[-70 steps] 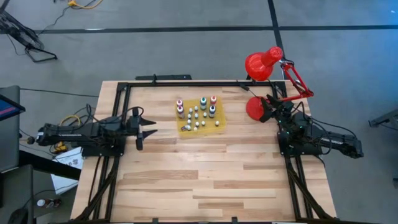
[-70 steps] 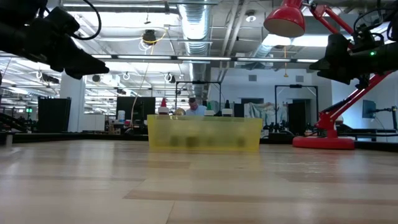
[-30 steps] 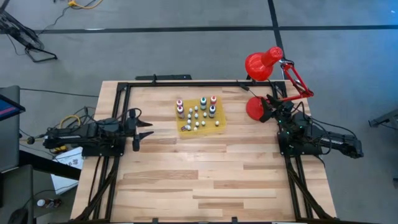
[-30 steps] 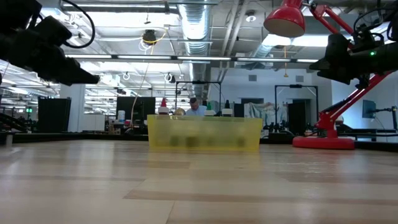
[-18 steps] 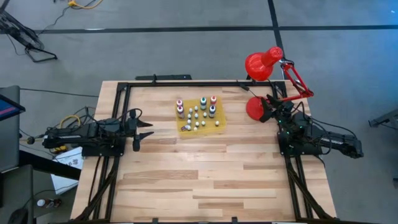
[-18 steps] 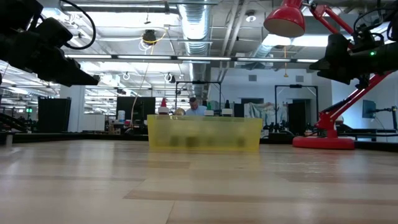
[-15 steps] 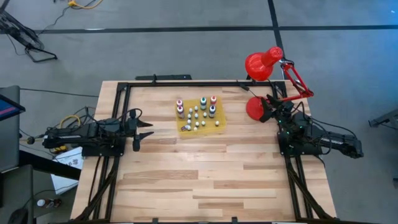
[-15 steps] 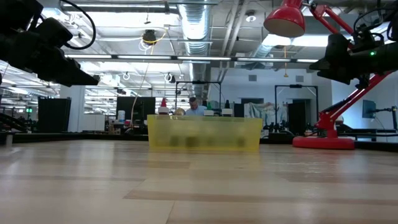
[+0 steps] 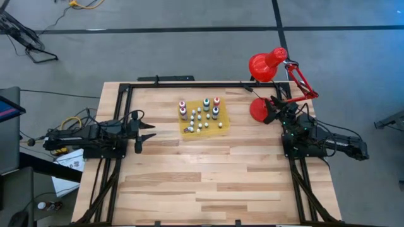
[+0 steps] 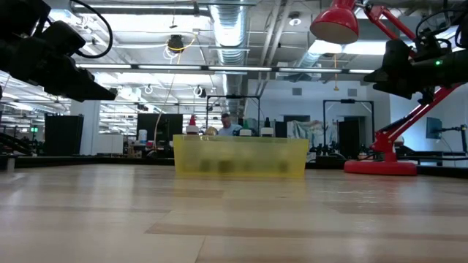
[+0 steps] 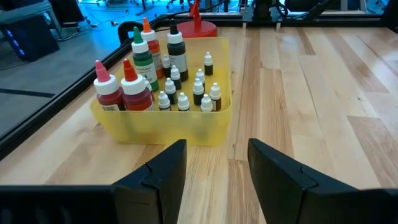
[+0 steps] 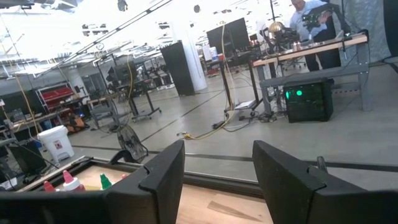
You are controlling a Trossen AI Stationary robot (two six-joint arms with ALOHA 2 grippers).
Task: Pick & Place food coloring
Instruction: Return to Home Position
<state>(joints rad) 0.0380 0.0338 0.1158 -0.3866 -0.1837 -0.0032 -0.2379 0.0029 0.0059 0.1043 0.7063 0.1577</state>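
The food coloring bottles (image 11: 176,78) stand in the yellow bin (image 11: 180,127) straight ahead of the left gripper (image 11: 216,149), well apart from it, and both it and the right gripper (image 12: 217,149) are spread open and hold nothing.

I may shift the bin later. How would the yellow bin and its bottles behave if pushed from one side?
The yellow bin looks thin-walled and light, so it would probably slide on the smooth table. The tall bottles stand upright on narrow bases, so they might tip onto the small bottles.
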